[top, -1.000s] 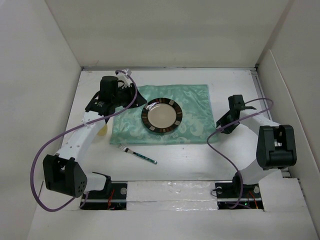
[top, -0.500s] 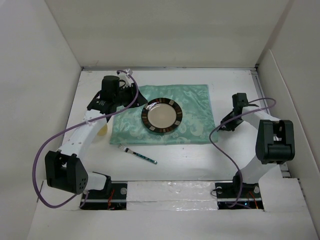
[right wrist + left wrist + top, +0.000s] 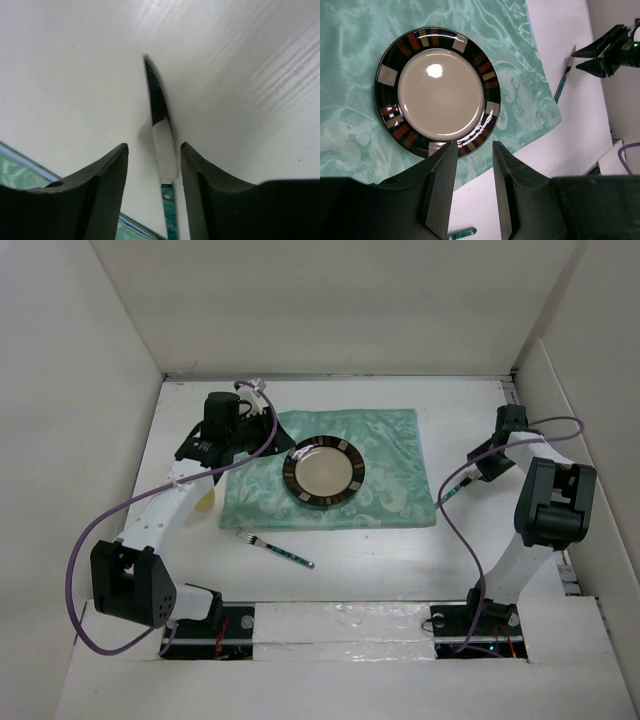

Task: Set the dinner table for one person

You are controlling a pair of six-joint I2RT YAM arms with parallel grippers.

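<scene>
Toward the upper right of the top view, the right gripper (image 3: pixel 580 57) was held low, jaws apart and empty, astride the blade of the knife (image 3: pixel 162 135) lying on the dinner table (image 3: pixel 380 560) just right of the placemat (image 3: pixel 385 440), while the left gripper (image 3: pixel 473 145), likewise spread, hovered over the plate (image 3: pixel 323 472).

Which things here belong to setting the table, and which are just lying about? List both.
Belong: dinner table, placemat, plate, fork, knife.
Lying about: purple cables; pale yellow item half hidden by the left arm, unidentifiable.
</scene>
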